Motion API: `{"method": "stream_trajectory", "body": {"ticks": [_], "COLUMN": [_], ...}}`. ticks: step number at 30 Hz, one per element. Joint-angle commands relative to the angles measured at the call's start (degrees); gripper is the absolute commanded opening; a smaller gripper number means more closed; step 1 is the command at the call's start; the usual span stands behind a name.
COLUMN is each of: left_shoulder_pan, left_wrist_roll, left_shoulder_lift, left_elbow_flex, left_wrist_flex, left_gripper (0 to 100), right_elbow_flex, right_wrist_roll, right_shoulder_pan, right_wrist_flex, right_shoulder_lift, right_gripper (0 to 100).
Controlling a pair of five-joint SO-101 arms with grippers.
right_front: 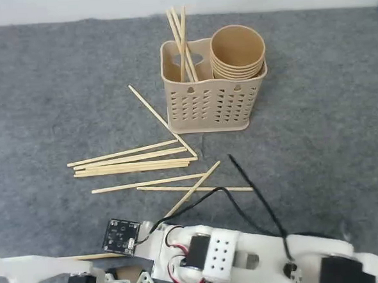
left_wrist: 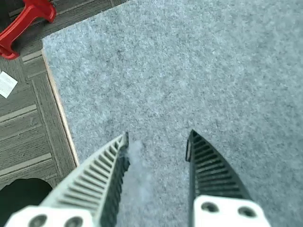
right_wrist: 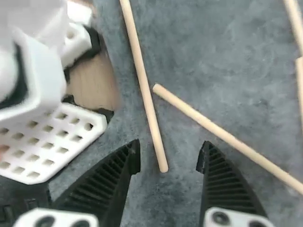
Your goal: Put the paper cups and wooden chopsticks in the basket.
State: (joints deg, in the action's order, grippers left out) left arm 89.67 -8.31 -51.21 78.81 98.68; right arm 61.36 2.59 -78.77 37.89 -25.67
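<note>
A beige basket (right_front: 206, 105) stands at the back of the grey carpet. A stack of paper cups (right_front: 237, 52) sits in its right compartment, and three wooden chopsticks (right_front: 181, 42) stand in its left one. Several more chopsticks (right_front: 132, 161) lie loose on the carpet in front of it. My right gripper (right_wrist: 170, 149) is open just above the carpet, with the end of one chopstick (right_wrist: 147, 101) between its fingers. A second chopstick (right_wrist: 213, 127) lies slanted just beyond it. My left gripper (left_wrist: 158, 142) is open over bare carpet, holding nothing.
Both arms and a black cable (right_front: 257, 198) crowd the near edge. A white perforated part (right_wrist: 42, 142) of the other arm is close beside my right gripper. The carpet edge (left_wrist: 59, 101) and a red object (left_wrist: 28, 16) on the floor lie off to one side.
</note>
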Motion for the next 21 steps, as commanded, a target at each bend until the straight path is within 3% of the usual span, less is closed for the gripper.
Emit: {"method": "stream_trajectory", "body": {"ticks": [1, 9, 14, 21], "left_shoulder_pan": [0.44, 0.35, 0.35, 0.44], "left_wrist_roll": [0.62, 0.62, 0.62, 0.62], "left_shoulder_lift": [0.09, -0.26, -0.26, -0.35], "left_elbow_flex": [4.18, 4.18, 4.18, 4.00], "left_wrist_flex": [1.76, 1.76, 1.76, 1.76], "left_gripper": [19, 19, 19, 19], "right_elbow_flex": [-3.16, -3.52, -3.52, -3.52], "right_wrist_roll": [0.53, -3.69, -3.60, -3.87], "right_shoulder_pan": [-0.57, 0.48, 2.59, 2.68], "right_wrist_flex": [-2.59, -5.58, -8.66, -8.75], "right_shoulder_lift": [2.33, 6.99, 9.63, 9.89], "right_gripper": [20.9, 19.9, 3.7, 0.9]}}
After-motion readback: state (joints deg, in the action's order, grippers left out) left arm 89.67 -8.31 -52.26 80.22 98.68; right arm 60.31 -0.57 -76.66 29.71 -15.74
